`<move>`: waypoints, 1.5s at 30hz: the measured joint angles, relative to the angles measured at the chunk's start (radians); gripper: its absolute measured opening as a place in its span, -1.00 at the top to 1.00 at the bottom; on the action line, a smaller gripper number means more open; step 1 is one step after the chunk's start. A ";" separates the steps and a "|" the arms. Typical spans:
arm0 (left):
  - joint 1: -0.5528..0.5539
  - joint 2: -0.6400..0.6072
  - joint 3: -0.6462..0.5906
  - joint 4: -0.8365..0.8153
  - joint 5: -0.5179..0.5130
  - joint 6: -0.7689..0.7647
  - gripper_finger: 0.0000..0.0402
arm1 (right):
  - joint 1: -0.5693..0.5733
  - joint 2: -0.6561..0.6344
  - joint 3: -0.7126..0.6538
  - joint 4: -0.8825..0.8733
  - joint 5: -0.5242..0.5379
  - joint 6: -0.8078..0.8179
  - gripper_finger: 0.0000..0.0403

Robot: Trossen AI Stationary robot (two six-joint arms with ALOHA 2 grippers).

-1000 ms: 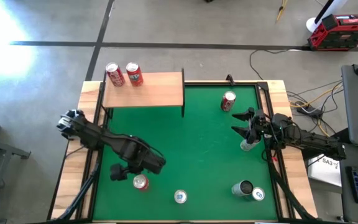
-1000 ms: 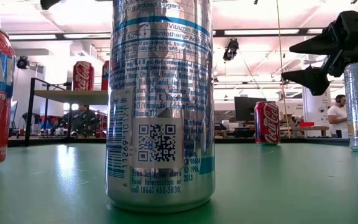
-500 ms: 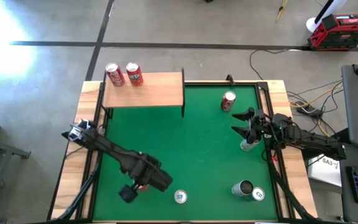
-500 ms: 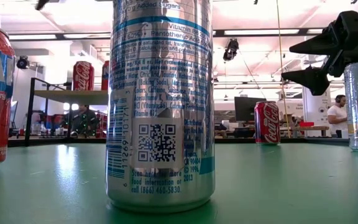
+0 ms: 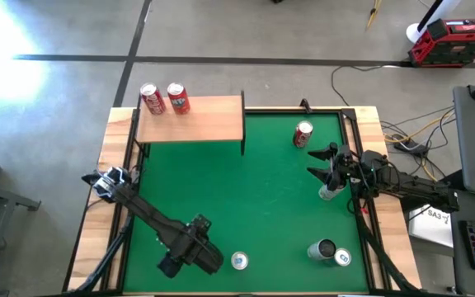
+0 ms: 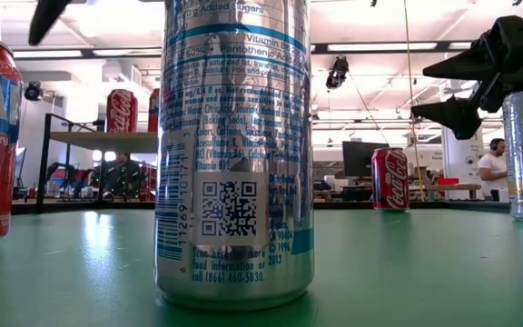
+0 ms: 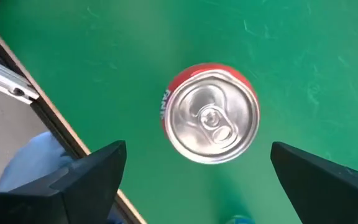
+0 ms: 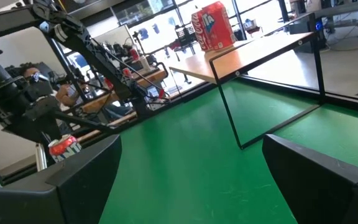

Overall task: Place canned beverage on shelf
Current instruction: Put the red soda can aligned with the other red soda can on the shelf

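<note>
Directly beneath the left end effector [image 7: 197,171], spread open and empty, the red can [image 7: 210,113] stands upright; the shelf [image 5: 191,118] lies toward twelve o'clock.

My left arm hiding the red can [image 7: 210,113] from overhead, silver can [image 6: 234,154] top cropped at table level

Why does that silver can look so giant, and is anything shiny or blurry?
In the low view the silver can stands right by the camera, so it fills the picture; ceiling lights behind it glare white. In the left wrist view the red can has a shiny top, and the left gripper's near fingers look soft.
</note>
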State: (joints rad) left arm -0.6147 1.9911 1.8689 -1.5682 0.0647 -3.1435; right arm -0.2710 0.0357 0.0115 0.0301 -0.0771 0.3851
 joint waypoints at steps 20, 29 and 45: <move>0.000 -0.001 -0.203 0.113 -0.032 0.000 -0.74 | 0.000 0.000 0.000 0.000 0.000 0.000 -0.90; -0.002 -0.001 -0.212 0.176 -0.023 0.001 -0.74 | 0.000 0.000 0.000 0.000 0.000 0.000 -0.90; -0.004 -0.002 -0.197 0.163 0.005 0.010 -0.74 | 0.000 0.000 0.000 0.000 0.000 0.000 -0.90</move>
State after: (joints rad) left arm -0.6185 1.9888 1.6718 -1.4055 0.0700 -3.1337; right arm -0.2709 0.0360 0.0113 0.0301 -0.0771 0.3851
